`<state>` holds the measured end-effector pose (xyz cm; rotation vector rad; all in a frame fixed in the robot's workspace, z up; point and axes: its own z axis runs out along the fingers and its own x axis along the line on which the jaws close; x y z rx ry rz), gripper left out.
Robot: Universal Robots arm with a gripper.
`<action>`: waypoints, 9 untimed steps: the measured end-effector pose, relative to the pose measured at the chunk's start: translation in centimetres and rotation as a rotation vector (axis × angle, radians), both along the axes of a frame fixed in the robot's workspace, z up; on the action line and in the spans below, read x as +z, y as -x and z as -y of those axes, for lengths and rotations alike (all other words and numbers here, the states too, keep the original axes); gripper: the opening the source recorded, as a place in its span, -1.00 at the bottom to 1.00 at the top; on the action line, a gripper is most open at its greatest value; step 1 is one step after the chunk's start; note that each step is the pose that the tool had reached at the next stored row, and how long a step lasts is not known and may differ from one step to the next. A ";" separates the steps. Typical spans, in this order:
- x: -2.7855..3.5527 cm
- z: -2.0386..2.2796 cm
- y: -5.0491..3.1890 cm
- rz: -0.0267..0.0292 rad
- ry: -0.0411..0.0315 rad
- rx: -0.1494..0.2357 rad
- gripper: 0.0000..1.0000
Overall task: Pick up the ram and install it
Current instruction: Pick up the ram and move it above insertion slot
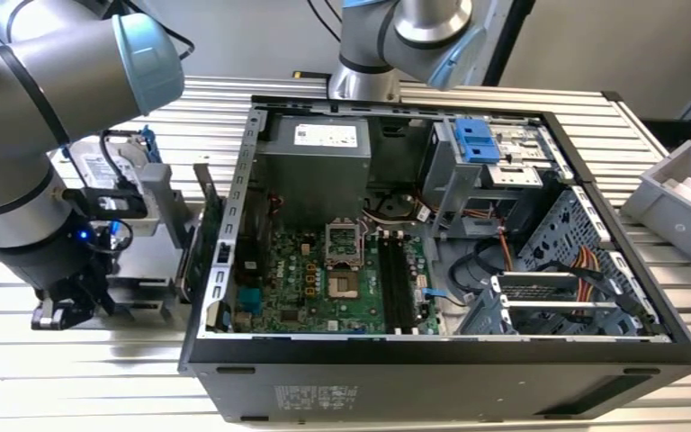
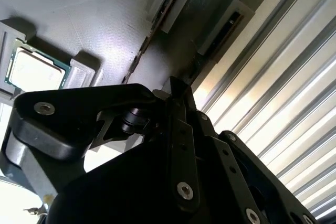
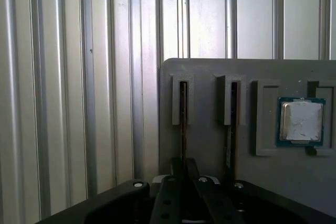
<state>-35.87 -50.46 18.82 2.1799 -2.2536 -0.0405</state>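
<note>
The pincer (image 3: 184,162) is down at the parts tray, not at the case. The tray is a flat grey moulded holder (image 3: 210,69) lying on the ribbed aluminium desk (image 3: 79,77), with two narrow raised slots and a square recess.

The ram (image 3: 183,129), a long thin dark circuit-board stick, stands on edge in the slot farther from the recess. That's the slot's job: it keeps the stick upright with its long top edge exposed, so it can be taken from above. The recess does the same for the square silver-capped processor chip (image 3: 301,121) (lying flat, nothing touching it).

Pincer state: tips pressed close together, lined up along the stick and right at its top edge. My read is it's pinching the ram, but the contact itself is hidden under the tips, so that's a judgement. As far as I can see the stick sits in its slot, not lifted.

In the exterior view the grey-and-blue arm (image 1: 33,162) reaches down at the exterior view's left of the open black computer case (image 1: 442,360), with the pincer low over the desk. The green motherboard (image 1: 309,279) and its long black memory slots (image 1: 396,279) lie inside the case, well apart from the ram. Install not begun.
</note>
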 end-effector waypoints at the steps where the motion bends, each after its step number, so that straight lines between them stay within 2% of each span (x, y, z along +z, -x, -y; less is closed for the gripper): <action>1: -0.01 0.00 0.00 0.0000 0.0000 0.000 -1.00; 9: -0.04 0.00 0.00 -0.0001 0.0001 0.000 -1.00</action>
